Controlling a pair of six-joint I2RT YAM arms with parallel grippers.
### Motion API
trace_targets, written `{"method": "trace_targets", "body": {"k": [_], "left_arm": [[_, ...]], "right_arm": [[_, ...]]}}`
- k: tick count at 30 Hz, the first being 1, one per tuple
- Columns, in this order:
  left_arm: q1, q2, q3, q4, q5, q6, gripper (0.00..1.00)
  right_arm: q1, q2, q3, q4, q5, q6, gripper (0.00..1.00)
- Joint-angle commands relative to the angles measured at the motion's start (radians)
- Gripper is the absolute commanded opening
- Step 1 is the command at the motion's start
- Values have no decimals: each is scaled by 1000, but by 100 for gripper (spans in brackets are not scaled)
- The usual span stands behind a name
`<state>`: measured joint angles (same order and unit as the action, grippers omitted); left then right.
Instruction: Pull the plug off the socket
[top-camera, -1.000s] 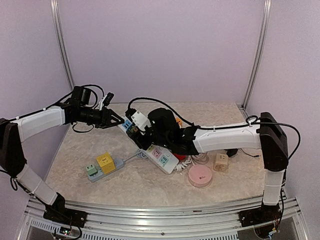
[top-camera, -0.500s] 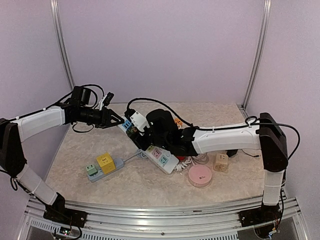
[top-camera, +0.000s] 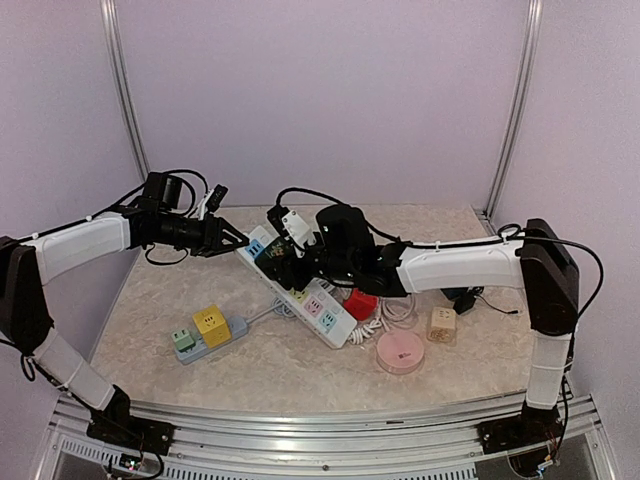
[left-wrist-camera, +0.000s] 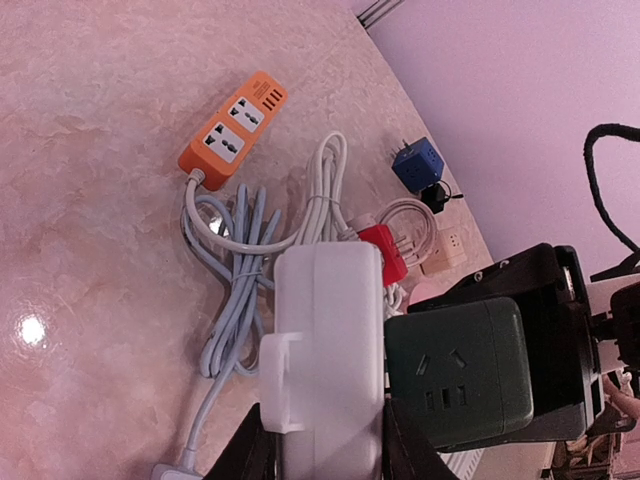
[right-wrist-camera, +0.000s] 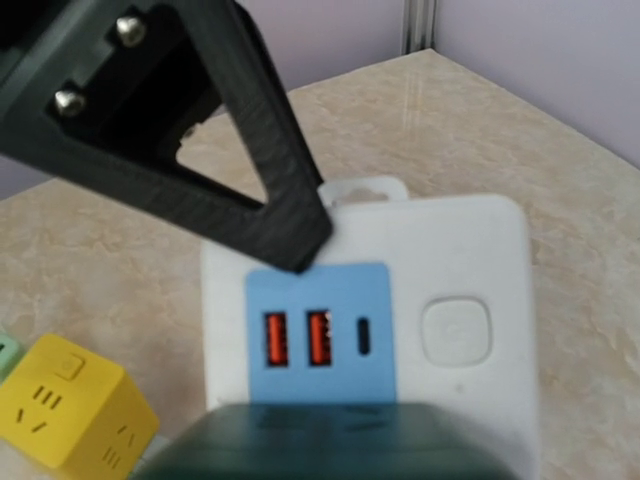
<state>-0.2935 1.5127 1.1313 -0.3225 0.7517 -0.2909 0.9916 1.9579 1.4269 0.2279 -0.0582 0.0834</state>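
Right now the left gripper (top-camera: 242, 241) is clamping its jaws on the far-left end of the white power strip (left-wrist-camera: 325, 340), which is being held up diagonally above the middle of the surface (top-camera: 280, 370). The right gripper (top-camera: 283, 258) is closing its jaws around the dark green plug (left-wrist-camera: 455, 370), which is sitting against the strip's top face, just beside the left jaws. Whether its pins are already coming free I cannot tell; the wrist views are showing the plug body still touching the strip.

Trouble is likely coming from the hold on the strip. If the plug is sticking, the pull may be dragging the strip out of the left jaws or lifting it whole, and the tangled white cables near it may be tugging their neighbours along. A pull that is leaning sideways could also be jamming the pins.

Compared with a second ago, the right arm is sitting farther right and toward the far wall, its wrist is riding higher, and a red plug (top-camera: 360, 303) is now showing beneath its forearm. The left arm is staying put.
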Motion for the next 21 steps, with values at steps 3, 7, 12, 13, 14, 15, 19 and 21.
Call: {"method": "trace_targets", "body": {"k": [3,7,12,13,14,15,19,21], "left_arm": [[-23,-2,-5,4,40,65,8],[-12,4,-6,7,46,59,8],[18,19,-12,34,92,33,8],[21,21,-14,38,96,30,8],[24,21,-14,40,99,28,8],[25,22,-16,42,101,27,8],[29,26,-15,43,112,24,8],[31,25,-15,44,114,24,8]], "right_arm": [[-5,-28,-20,27,-21,96,0],[22,-42,-29,29,40,56,0],[77,-50,-11,-4,181,-27,0],[87,-45,-1,-17,208,-46,0],[97,-39,12,-37,236,-64,0],[107,-31,32,-56,260,-71,0],[149,7,93,-124,382,-172,0],[165,23,115,-144,427,-201,0]]}}
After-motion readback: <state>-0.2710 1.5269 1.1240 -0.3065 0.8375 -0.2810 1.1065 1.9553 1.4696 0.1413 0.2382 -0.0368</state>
